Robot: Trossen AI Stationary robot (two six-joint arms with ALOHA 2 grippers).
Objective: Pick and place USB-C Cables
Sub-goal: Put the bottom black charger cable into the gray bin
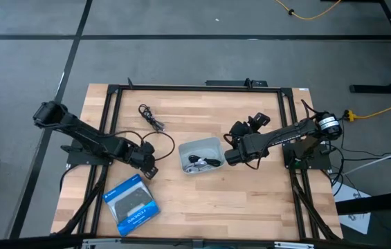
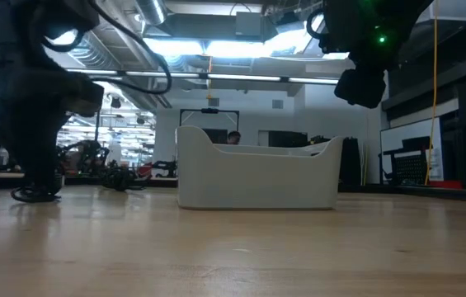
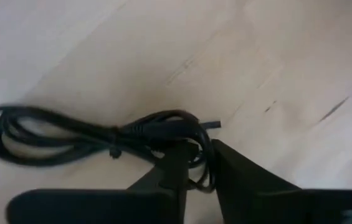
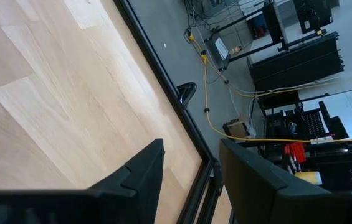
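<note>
So, pinching loosely coiled black USB-C cable (image 3: 88, 140) on pale wooden table (image 1: 250, 200) with left gripper (image 3: 197, 168), fingers nearly closed | hovering right gripper (image 4: 191, 165) open, holding nothing, beside grey plastic bin (image 1: 212, 146)

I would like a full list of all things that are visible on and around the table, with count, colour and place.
Table: one, pale wood with a black frame, centre of the high view.
Bin: one, grey-white, middle of the table.
Cables in the bin: black and pale strands, count unclear.
Black cable near the far edge: one, lying loose on the wood.
Black cable at the left gripper: one, coiled, one loop between the fingers.
Flat box: one, blue and black, near left corner.
Yellow cord: on the floor, right of the table.
Left gripper: low on the table, left of the bin.
Right gripper: open, raised at the bin's right edge.
</note>
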